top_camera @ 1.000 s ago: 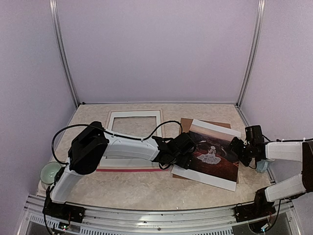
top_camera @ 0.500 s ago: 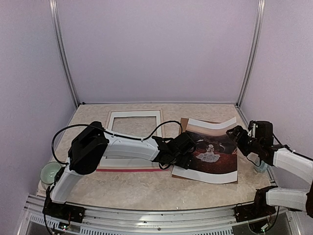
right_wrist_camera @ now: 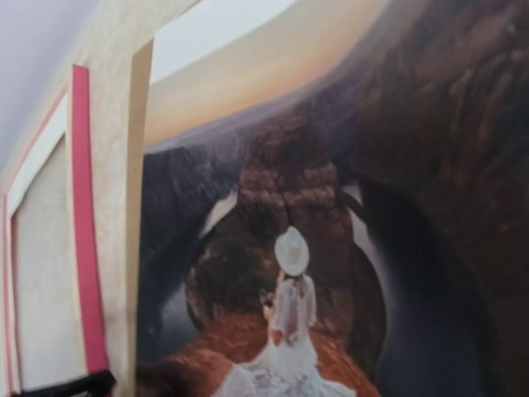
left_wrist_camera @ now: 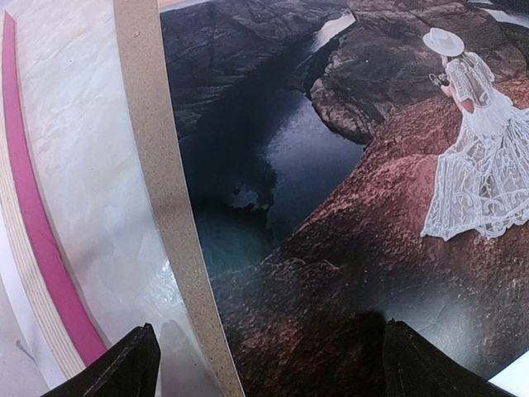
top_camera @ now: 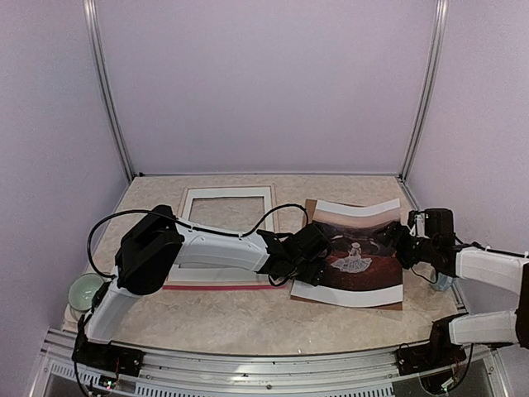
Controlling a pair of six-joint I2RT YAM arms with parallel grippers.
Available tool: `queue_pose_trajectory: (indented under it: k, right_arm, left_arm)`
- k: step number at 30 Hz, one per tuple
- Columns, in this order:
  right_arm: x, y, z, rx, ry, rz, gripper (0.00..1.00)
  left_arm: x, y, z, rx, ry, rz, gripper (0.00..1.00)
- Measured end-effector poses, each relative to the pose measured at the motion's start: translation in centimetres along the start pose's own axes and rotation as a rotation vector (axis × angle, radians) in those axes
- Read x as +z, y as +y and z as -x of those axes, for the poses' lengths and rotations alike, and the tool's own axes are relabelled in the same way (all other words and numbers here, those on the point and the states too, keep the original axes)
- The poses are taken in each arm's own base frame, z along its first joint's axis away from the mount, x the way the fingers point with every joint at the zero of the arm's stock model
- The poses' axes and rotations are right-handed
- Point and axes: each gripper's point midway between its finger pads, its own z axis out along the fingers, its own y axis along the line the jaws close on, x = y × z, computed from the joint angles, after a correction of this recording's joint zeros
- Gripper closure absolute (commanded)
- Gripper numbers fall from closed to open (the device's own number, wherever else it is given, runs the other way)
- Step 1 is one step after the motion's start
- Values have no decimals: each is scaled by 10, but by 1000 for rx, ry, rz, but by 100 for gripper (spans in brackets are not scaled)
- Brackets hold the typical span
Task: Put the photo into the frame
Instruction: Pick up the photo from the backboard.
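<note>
- Top external view: we see the photo (top_camera: 357,263) lying on the right half of the table (top_camera: 248,318), its far right corner curled up off the surface.
- It rests on a brown board (left_wrist_camera: 157,165), whose edge shows as a tan strip along the photo's left side.
- To the left, apart from the photo, the frame (top_camera: 216,286) lies flat. Its pink-red near rail shows just below the left arm.
- A white mat (top_camera: 227,193) lies beyond that arm, in the frame's area.
- Reaching across the frame, the left end effector (top_camera: 312,266) hangs at the photo's left edge. In the left wrist view its fingers (left_wrist_camera: 132,368) stand wide apart and empty, low over the dark canyon part of the print.
- At the photo's right edge, the right end effector (top_camera: 395,245) sits beside the curled corner. It is still open, not yet closed on the paper.
- In the right wrist view a black fingertip shows at the bottom left, and the print close up, its white figure in the middle, with the board edge and frame rail to the left.
- A green bowl (top_camera: 83,291) sits at the table's near left edge.
</note>
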Motion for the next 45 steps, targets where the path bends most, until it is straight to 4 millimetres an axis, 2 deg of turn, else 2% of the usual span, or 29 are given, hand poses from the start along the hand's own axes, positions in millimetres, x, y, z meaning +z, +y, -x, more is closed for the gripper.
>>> queue_pose_trajectory:
  k: [5, 8, 11, 15, 20, 24, 29, 33, 36, 39, 45]
  right_arm:
    - [-5, 6, 0, -16, 19, 0, 40]
    - [-11, 24, 12, -41, 12, 27, 53]
    - [-18, 48, 24, -73, -1, 85, 71]
    - [-20, 61, 22, -66, 31, 141, 88]
    - [-14, 59, 13, -45, 83, 147, 90]
    - [-14, 59, 11, -40, 94, 151, 88]
    - [-13, 60, 8, -24, 108, 147, 87]
    - [-14, 66, 10, -10, 108, 152, 87]
    - [-16, 79, 16, -13, 93, 165, 86]
    - [-17, 96, 16, -27, 91, 189, 86]
    - [-12, 120, 2, -46, 120, 210, 82]
  left_arm:
    - [0, 1, 0, -2, -1, 4, 7]
    - [-1, 6, -1, -12, 1, 6, 6]
    - [-6, 13, 0, -24, 6, 5, 6]
    - [-14, 20, 13, -49, -12, -1, 6]
    - [-28, 25, 31, -74, -46, -13, 6]
    - [-40, 24, 43, -85, -72, -28, 4]
    - [-60, 21, 50, -71, -108, -54, 1]
    - [-92, 2, 53, -19, -160, -107, 1]
    - [-118, -18, 64, 0, -203, -168, 1]
    - [-139, -37, 83, -3, -239, -234, 1]
    - [-178, -56, 128, -53, -301, -354, 1]
